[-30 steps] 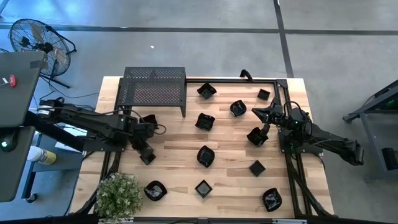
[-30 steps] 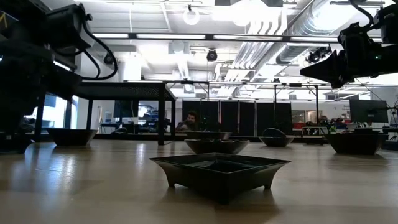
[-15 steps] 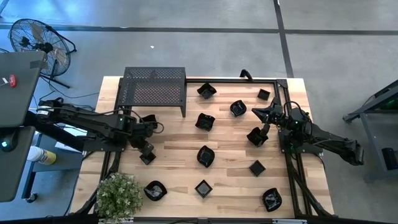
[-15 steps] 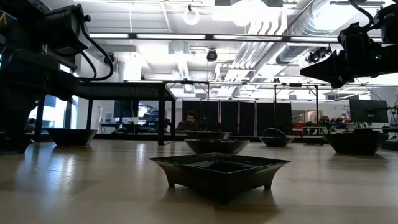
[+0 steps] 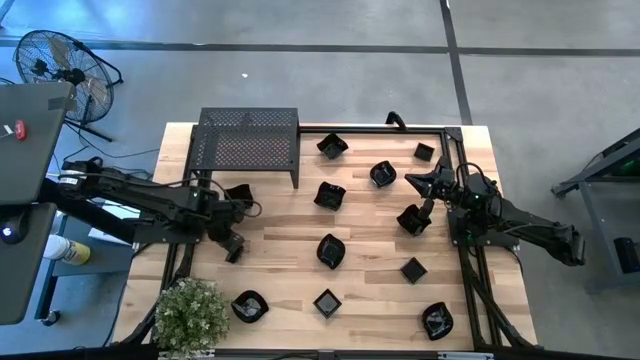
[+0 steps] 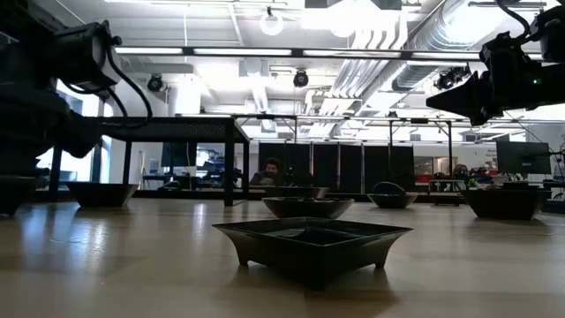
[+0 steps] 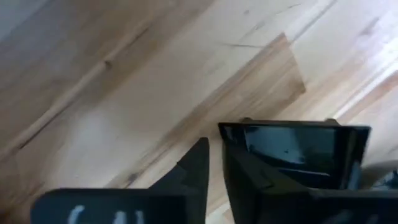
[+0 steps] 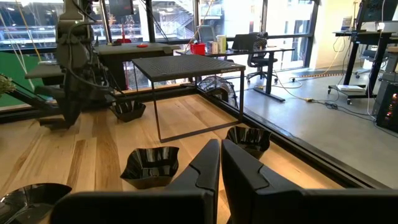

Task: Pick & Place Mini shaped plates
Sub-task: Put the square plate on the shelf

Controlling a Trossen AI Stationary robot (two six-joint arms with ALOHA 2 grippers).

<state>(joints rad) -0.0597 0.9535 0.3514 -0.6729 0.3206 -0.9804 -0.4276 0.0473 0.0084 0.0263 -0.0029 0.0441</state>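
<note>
Glossy black mini shaped plates [image 5: 331, 250] lie scattered over the pale wood bench [image 5: 290, 225]; none sits on the perforated metal shelf [image 5: 248, 140].
Sorting looks barely begun. Left tool [image 5: 233, 250] hangs low over a small square plate [image 7: 292, 149] near the bench's left side, fingers nearly together, grip uncertain. Right tool [image 5: 412, 181] waits shut and empty, right side.

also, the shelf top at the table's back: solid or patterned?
Patterned: the black metal shelf has a perforated top, a fine grid of holes. High view shows it best.
</note>
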